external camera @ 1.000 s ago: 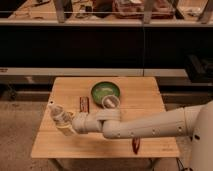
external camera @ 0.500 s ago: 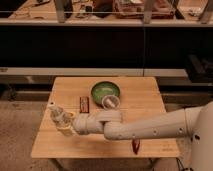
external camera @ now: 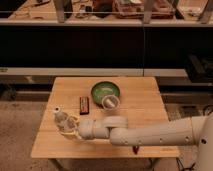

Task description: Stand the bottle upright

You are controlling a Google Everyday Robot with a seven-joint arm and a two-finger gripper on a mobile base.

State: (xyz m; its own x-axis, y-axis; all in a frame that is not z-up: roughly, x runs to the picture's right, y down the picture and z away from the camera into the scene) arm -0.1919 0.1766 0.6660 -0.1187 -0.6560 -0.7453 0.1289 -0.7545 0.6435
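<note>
- Viewing the scene through the camera view: the worktop (external camera: 145, 97) carries a green bowl (external camera: 105, 90) at far centre. A short white cup (external camera: 111, 102) touches the bowl's near rim, and a flat dark bar (external camera: 84, 105) lies just left of both.
- The arm (external camera: 150, 134) reaches in from the near right and runs leftward across the near half of the worktop. A small red item (external camera: 135, 149) shows at the near edge under the arm; what it is cannot be told.
- The gripper (external camera: 69, 128) sits at the near left of the worktop, clenched around the lower body of the bottle (external camera: 60, 116).
- The bottle is at the left side, near and left of the dark bar. Its white cap points up and slightly to the far left, so it is close to vertical but tilted.
- Change over the last second: very little. The gripper has stayed clenched but moved slightly nearer and to the right, the bottle has turned slightly more upright, and the forearm has shifted slightly.
- Meaning for the task: the lift-and-rotate step appears nearly finished. Judged remaining work is to seat the base flat on the worktop, then release.
- Risk: releasing while the bottle leans may let it topple.
</note>
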